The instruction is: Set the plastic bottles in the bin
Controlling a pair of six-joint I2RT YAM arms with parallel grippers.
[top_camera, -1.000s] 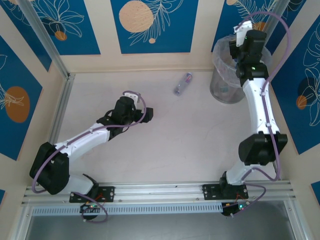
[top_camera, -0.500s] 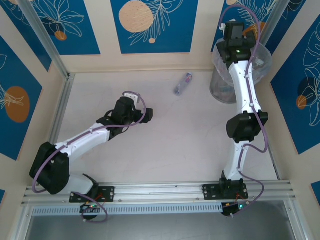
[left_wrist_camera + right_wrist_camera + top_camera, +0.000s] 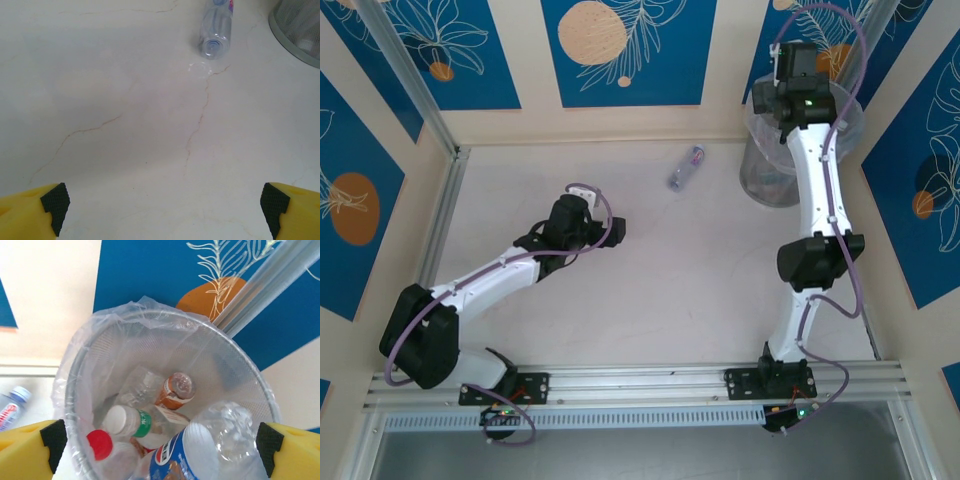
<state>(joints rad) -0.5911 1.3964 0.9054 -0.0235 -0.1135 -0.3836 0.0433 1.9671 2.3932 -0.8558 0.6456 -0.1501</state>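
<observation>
One clear plastic bottle (image 3: 685, 168) with a pink-and-blue label lies on the table left of the bin (image 3: 768, 175). It also shows in the left wrist view as the bottle (image 3: 216, 27), far ahead of my open, empty left gripper (image 3: 165, 210). My right gripper (image 3: 160, 445) hangs open above the bin's rim (image 3: 165, 320), holding nothing. Inside lie several bottles: a blue-labelled one (image 3: 200, 450) on top, an orange-labelled one (image 3: 175, 390), a green-labelled one (image 3: 127, 422) and a red-capped one (image 3: 102, 445). From above, my left gripper (image 3: 616, 229) sits mid-table and my right gripper (image 3: 796, 75) over the bin.
The bin stands in the back right corner against the blue-patterned walls. A metal post (image 3: 265, 285) runs just behind it. The bin's mesh wall (image 3: 300, 30) edges the left wrist view at top right. White tabletop (image 3: 650, 290) stretches between the two arms.
My right arm's elbow has swung in to the left and its wrist has shifted slightly left and back over the bin. The left arm and the table bottle have not moved.
</observation>
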